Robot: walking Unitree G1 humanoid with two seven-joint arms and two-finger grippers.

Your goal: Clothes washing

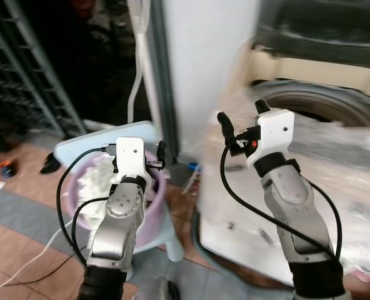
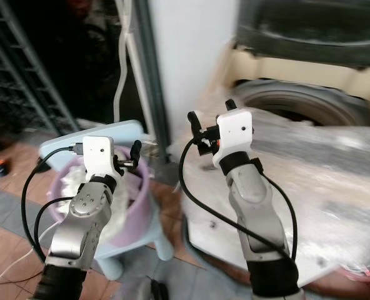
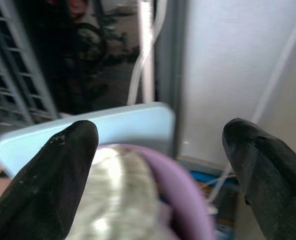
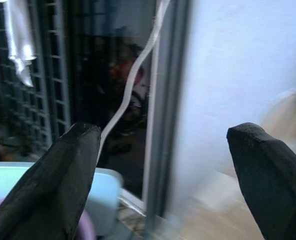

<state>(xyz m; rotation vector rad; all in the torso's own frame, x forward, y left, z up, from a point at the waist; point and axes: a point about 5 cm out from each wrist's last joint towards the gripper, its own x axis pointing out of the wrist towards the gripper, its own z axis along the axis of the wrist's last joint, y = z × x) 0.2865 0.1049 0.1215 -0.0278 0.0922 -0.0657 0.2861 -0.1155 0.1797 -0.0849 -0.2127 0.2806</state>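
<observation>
you're early in the job, by the look of it: the washing machine (image 1: 310, 125) stands on your right with its round drum mouth showing through blur, and the white clothes (image 1: 94, 181) still sit heaped in the lilac basket (image 2: 138, 206) on the pale blue stool (image 1: 172, 240) to your left. loading is all still ahead. your left gripper (image 1: 154, 164) hovers over the basket rim, fingers spread wide, empty. your right gripper (image 1: 241, 125) is raised between basket and machine, fingers parted too, holding nothing.
</observation>
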